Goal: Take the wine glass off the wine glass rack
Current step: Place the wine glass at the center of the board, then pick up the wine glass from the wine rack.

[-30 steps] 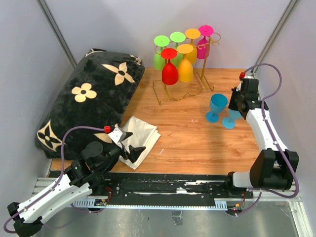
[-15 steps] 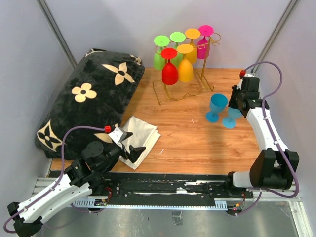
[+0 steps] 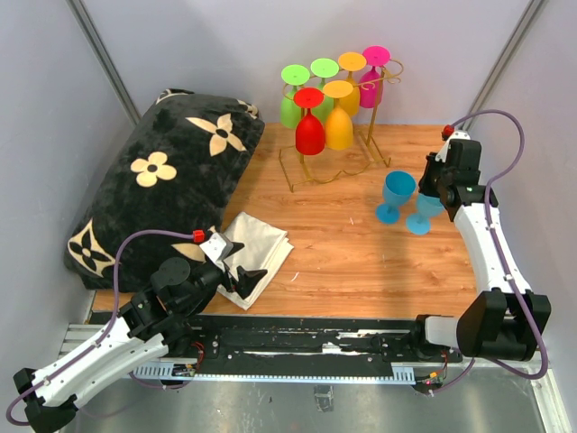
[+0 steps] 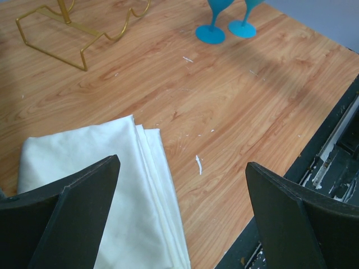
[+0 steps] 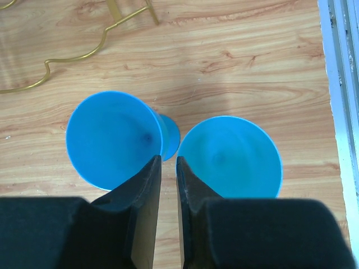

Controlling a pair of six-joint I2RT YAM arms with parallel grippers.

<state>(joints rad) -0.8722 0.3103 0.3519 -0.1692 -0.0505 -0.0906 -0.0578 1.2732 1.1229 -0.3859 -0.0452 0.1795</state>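
Wine glass rack (image 4: pixel 50 46): at the far side of the tabletop (image 3: pixel 361 262), with six coloured wine glasses (image 3: pixel 309 133) hanging bowl-down from its top rail.
Blue wine glasses (image 5: pixel 112 140): two, off the rack, standing upright side by side on the wood to its right.
Right end effector (image 5: pixel 168 159): poised over the gap between the two blue bowls, fingers only a slit apart, released, gripping nothing.
Left end effector (image 4: pixel 182 162): spread wide, empty, well above a folded white cloth (image 4: pixel 106 185).
Pillow (image 3: pixel 162 189): black with a flower print, along the left edge.
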